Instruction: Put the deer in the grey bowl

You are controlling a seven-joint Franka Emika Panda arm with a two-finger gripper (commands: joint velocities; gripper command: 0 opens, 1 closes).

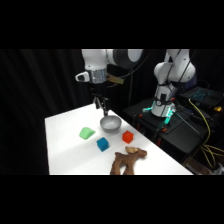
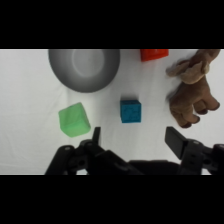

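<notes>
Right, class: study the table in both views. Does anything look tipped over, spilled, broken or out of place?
Only the deer stands out: it seems to lie on its side near the table's front edge, legs sticking out. The grey bowl sits upright and empty; the green, blue and red blocks rest apart, undamaged.

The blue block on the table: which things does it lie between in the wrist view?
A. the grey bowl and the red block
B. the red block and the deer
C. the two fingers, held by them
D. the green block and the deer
D: in the wrist view the blue block sits on the table with the green block on one side and the deer on the other.
</notes>
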